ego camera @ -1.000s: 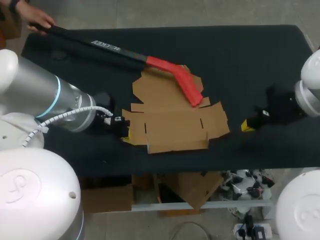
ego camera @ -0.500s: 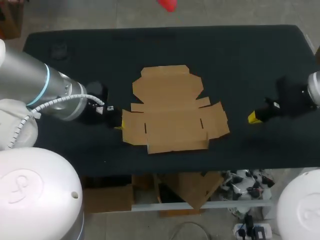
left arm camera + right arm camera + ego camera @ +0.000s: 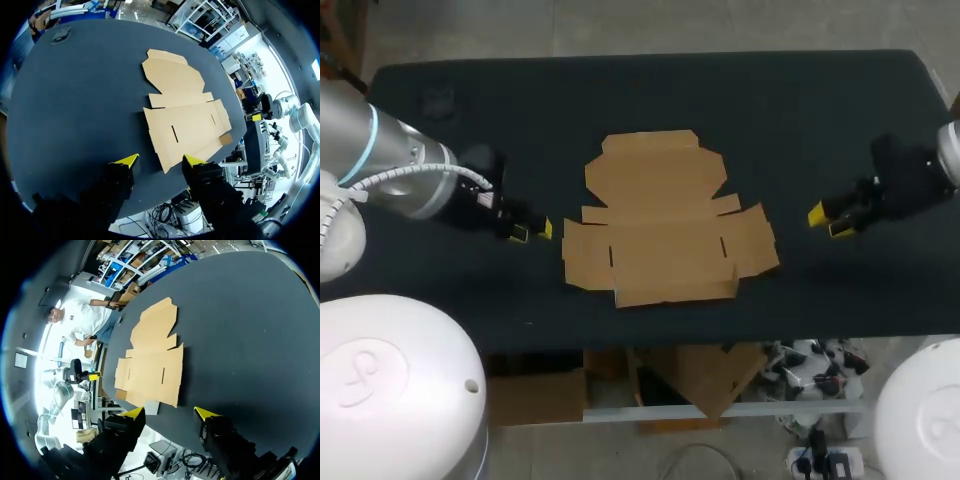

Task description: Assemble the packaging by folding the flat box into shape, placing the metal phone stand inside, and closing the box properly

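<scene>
A flat, unfolded brown cardboard box (image 3: pixel 665 222) lies in the middle of the black table (image 3: pixel 800 110). It also shows ahead of each gripper in the wrist views, as the cardboard box (image 3: pixel 182 112) and cardboard box (image 3: pixel 150 362). My left gripper (image 3: pixel 531 231) hovers just off the box's left edge, open and empty; the same left gripper (image 3: pixel 159 160) shows its yellow tips spread. My right gripper (image 3: pixel 829 220) stands open to the right of the box, apart from it; the right gripper (image 3: pixel 170 413) holds nothing. No metal phone stand is in view.
A small dark round object (image 3: pixel 438 103) rests near the table's far left corner. Black tabletop surrounds the box on every side.
A person's red-and-black tool that lay over the box's back flap has been withdrawn. Both grippers went from shut to open and drew away outward from the box.
</scene>
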`<state>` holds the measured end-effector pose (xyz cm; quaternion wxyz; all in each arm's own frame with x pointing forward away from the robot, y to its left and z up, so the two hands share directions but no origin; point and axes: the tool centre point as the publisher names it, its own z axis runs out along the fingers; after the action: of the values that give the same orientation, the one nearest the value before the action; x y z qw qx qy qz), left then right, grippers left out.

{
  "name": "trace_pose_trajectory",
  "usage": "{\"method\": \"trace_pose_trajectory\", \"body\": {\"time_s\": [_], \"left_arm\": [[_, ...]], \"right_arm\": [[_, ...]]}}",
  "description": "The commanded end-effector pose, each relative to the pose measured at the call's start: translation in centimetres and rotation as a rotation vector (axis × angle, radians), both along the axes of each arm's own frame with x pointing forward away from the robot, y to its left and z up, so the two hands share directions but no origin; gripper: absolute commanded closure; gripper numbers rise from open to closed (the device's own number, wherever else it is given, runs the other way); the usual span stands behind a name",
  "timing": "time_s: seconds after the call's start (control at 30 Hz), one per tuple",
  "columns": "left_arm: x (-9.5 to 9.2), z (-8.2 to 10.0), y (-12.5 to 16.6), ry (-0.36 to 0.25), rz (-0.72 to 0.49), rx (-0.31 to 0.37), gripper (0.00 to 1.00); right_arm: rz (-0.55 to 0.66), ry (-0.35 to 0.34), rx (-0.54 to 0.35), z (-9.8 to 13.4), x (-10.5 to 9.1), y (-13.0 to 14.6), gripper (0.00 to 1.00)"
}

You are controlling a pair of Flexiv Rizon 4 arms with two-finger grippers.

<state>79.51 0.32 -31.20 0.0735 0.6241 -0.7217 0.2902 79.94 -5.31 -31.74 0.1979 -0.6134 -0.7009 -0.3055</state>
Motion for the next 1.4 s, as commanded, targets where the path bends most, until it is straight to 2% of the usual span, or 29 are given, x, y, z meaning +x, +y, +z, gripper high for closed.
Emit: {"method": "trace_pose_trajectory", "body": {"time_s": [0.03,0.17,0.33,0.53,0.77,0.97,1.17,1.23,1.4], "left_arm": [[0.0,0.7,1.0,0.007,-0.002,0.006,0.00],[0.5,0.7,1.7,0.008,-0.053,0.006,0.00],[1.7,0.6,2.4,-0.011,-0.102,0.007,0.00],[4.1,0.7,3.4,-0.015,-0.092,0.003,0.00],[6.8,0.7,4.3,-0.053,-0.072,-0.015,0.00],[9.0,0.1,4.6,0.024,0.035,-0.048,0.00],[10.3,0.5,4.2,0.098,0.069,-0.052,0.00],[10.3,0.5,4.2,0.098,0.069,-0.052,0.00],[10.3,0.5,4.2,0.098,0.069,-0.052,0.00]], "right_arm": [[0.029,0.005,0.006,0.5,0.8,-0.5,0.00],[0.066,-0.029,-0.006,0.9,1.4,-0.5,0.00],[0.071,-0.039,-0.028,1.1,2.9,-0.4,0.00],[0.070,-0.043,-0.051,1.7,5.0,-0.4,0.00],[0.074,-0.047,-0.063,1.7,7.8,-0.2,0.00],[0.050,-0.028,-0.077,1.7,9.7,0.2,0.00],[0.031,-0.034,-0.081,1.9,10.2,0.9,0.00],[0.015,-0.056,-0.100,1.9,10.3,1.0,0.00],[0.015,-0.056,-0.100,1.9,10.3,1.0,0.00]]}}
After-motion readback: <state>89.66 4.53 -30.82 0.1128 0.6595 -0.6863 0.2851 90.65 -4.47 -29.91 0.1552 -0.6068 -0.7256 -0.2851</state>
